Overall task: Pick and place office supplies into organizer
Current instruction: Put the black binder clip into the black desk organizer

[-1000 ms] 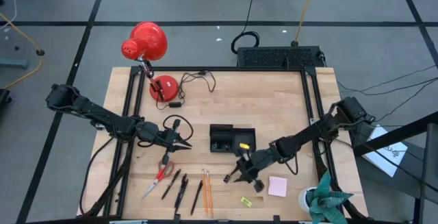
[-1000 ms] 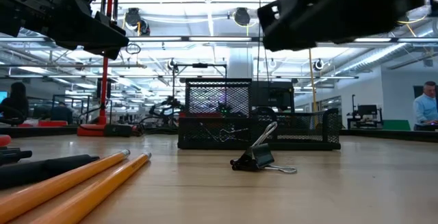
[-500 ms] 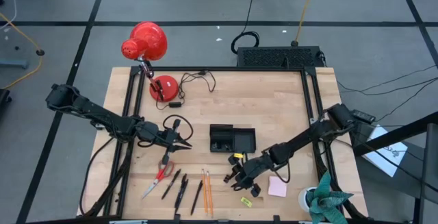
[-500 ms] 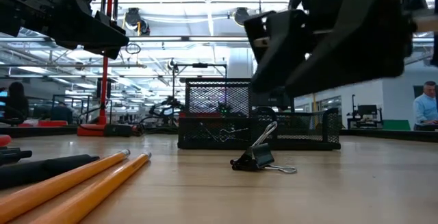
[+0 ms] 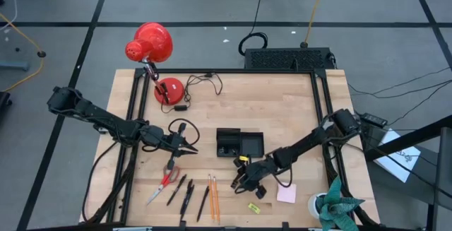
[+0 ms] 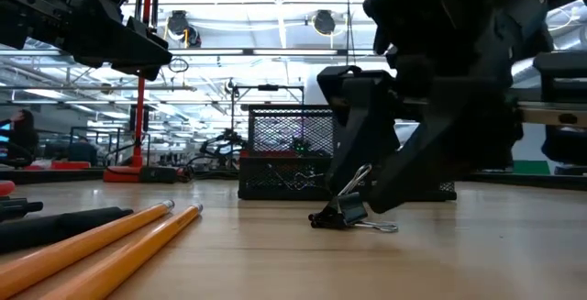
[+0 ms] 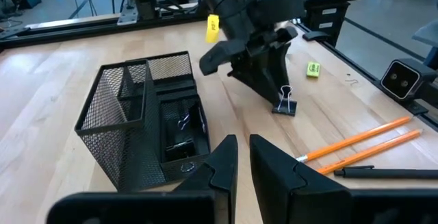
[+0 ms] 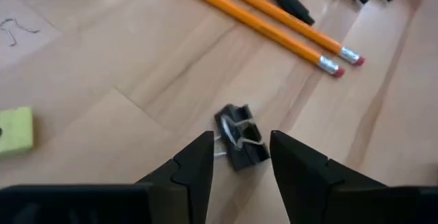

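Since a second ago the right arm has moved almost straight down, bringing the right claw (image 5: pixel 244 182) from higher up to just over the binder clip (image 5: pixel 236 184), while the left arm has not shifted. In the high view the left claw (image 5: pixel 189 148) hangs above the worktop behind the scissors (image 5: pixel 164 179), its fingers nearly pressed together and holding nothing; the pens (image 5: pixel 185 192) and pencils (image 5: pixel 212 196) lie in a row at the front, with the yellow piece (image 5: pixel 254 207) and pink pad (image 5: pixel 286 192) off to the right. In the low view the right claw (image 6: pixel 367 210) stands over the clip (image 6: pixel 341 213), which rests on the wood with a wire handle raised. The left wrist view shows the clip (image 7: pixel 285 105) below the right arm, clear of the organizer (image 7: pixel 147 125). The right wrist view shows spread fingers (image 8: pixel 195 162) on either side of the clip (image 8: pixel 239 142), not yet pinching. The clip lies skewed between the jaws, so closing may catch only a wire loop and flick it away, or push it toward the pencils (image 8: pixel 274 22) nearby.
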